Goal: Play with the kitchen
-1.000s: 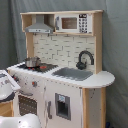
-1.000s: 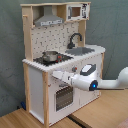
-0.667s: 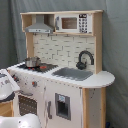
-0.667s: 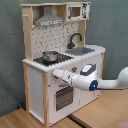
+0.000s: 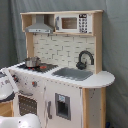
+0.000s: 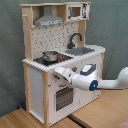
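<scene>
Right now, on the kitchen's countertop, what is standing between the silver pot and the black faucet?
Only the grey sink lies between the pot and the faucet; nothing else stands there. Both exterior views show this.

Count, taken around the kitchen (image 5: pixel 65 75)

One kitchen. On it: one pot (image 5: pixel 33 61) on the stove, one faucet (image 5: pixel 84 59) behind one sink (image 5: pixel 74 73), one hood (image 5: pixel 39 25) and one microwave (image 5: pixel 73 23) up top, one oven door (image 6: pixel 63 97) below. One robot arm (image 6: pixel 102 82) at its front.

Both exterior views face the kitchen (image 5: pixel 62 80) (image 6: pixel 60 60) from opposite front corners.
</scene>
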